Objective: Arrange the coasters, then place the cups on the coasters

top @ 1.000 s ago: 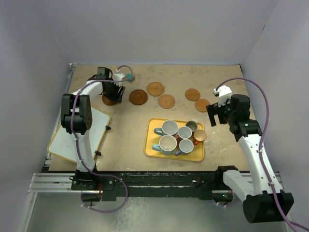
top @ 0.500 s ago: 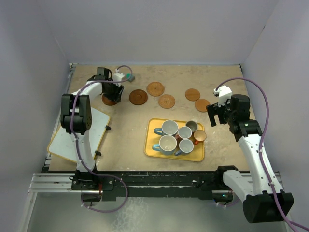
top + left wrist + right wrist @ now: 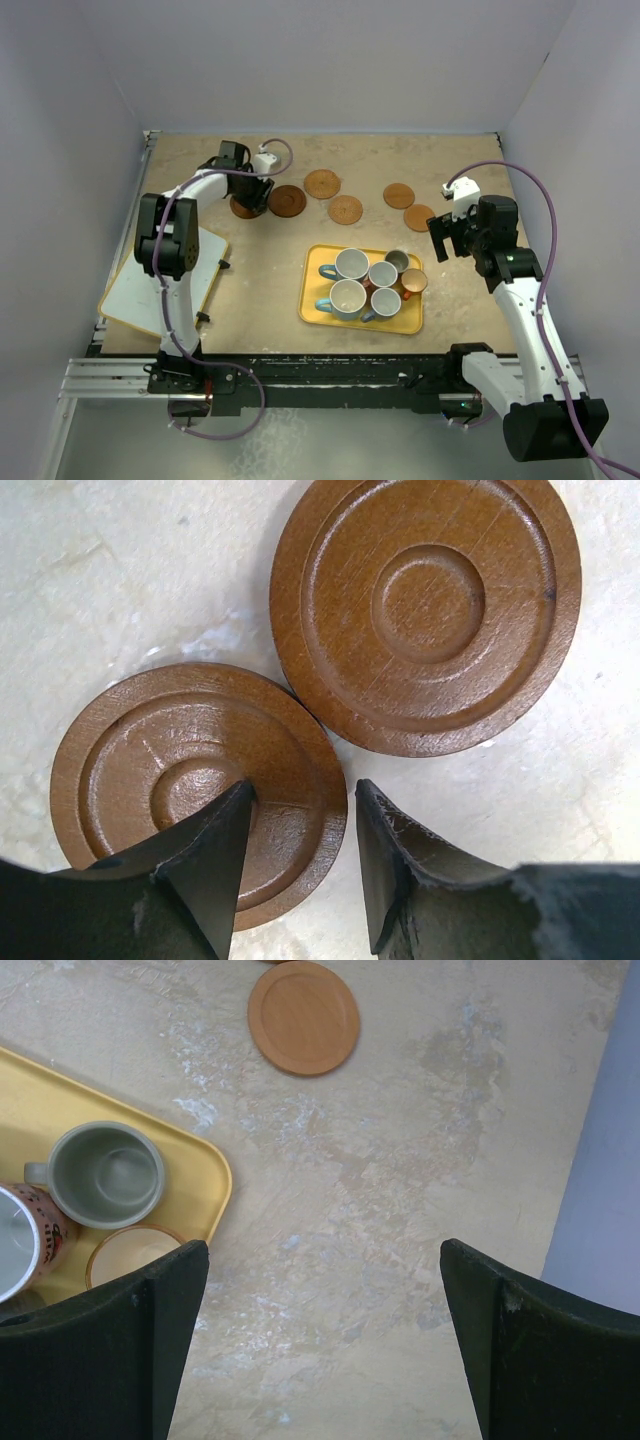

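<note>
Six coasters lie in a row across the far table: a dark coaster (image 3: 243,208) (image 3: 195,790) under my left gripper (image 3: 252,195) (image 3: 303,788), a second dark coaster (image 3: 287,200) (image 3: 425,610) nearly touching it, and several lighter ones (image 3: 322,183) (image 3: 346,209) (image 3: 399,195) (image 3: 419,217) (image 3: 303,1017). The left jaws straddle the first coaster's right edge. One finger rests on the disc and the other stands just off the rim. The cups (image 3: 351,264) (image 3: 347,297) (image 3: 398,261) (image 3: 107,1175) stand together in the yellow tray (image 3: 315,310) (image 3: 40,1100). My right gripper (image 3: 447,238) (image 3: 325,1250) hangs wide open over bare table, right of the tray.
A white board (image 3: 165,275) lies at the near left beside the left arm. Grey walls close the table on the left, back and right; the right wall (image 3: 600,1160) is close to the right gripper.
The left gripper has slid to the right with the dark coaster under it, bringing it next to the second dark coaster. Its jaws have narrowed. The right arm has not moved.
</note>
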Robot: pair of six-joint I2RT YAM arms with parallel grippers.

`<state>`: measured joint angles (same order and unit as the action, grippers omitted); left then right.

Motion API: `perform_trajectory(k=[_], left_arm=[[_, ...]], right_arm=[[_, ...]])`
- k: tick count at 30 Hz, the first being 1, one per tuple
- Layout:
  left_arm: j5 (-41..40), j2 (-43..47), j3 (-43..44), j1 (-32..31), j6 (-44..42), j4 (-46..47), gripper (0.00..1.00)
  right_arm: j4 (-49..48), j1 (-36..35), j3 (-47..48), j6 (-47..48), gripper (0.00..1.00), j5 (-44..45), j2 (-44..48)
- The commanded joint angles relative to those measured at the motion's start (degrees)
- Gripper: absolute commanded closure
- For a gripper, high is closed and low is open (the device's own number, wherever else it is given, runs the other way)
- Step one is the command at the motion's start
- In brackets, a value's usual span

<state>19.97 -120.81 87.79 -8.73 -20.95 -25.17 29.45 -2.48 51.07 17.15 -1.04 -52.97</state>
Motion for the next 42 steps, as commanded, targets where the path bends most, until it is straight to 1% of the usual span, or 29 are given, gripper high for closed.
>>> perform_trajectory(k=[1,5,9,16,21,24,27,36,42], left_arm=[[1.81,-0.98,0.00,-1.46,1.73,-0.78,0.57],[1.50,-0.97,0.40,-1.44,1.73,-0.55,0.57],[1.50,-0.37,1.22,-1.48,1.33,-0.93,0.54],[2.83,4.35,2.55,-1.62,0.93,0.45,0.48],[4.11,6.61,4.25,-3.91,1.17,1.78,0.45],[4.24,6.65,5.83,-6.15,0.64,2.16,0.43],[4.13,5.72,7.78,-8.88,-0.25,2.23,0.43],[4.84,-2.11,16.29,-15.66,1.51,1.92,0.43],[6.71,-7.96,21.27,-20.04,2.83,-0.37,0.46]], right_arm=[[-0.71,0.33,-0.18,0.43,0.00,-0.80,0.29],[-0.62,0.30,-0.17,0.46,0.00,-0.92,0.24],[-0.61,0.33,-0.25,0.48,0.00,-0.98,0.11],[-0.62,0.28,-0.18,0.55,0.00,-1.25,-0.25],[-0.98,0.33,0.47,0.30,0.00,0.52,0.28],[-1.11,0.35,0.22,0.35,0.00,0.07,0.75],[-0.84,0.28,0.36,0.52,0.00,-0.52,0.40],[-0.62,0.33,0.31,0.58,0.00,-0.83,0.50],[-0.62,0.30,0.31,0.56,0.00,-0.56,0.06]])
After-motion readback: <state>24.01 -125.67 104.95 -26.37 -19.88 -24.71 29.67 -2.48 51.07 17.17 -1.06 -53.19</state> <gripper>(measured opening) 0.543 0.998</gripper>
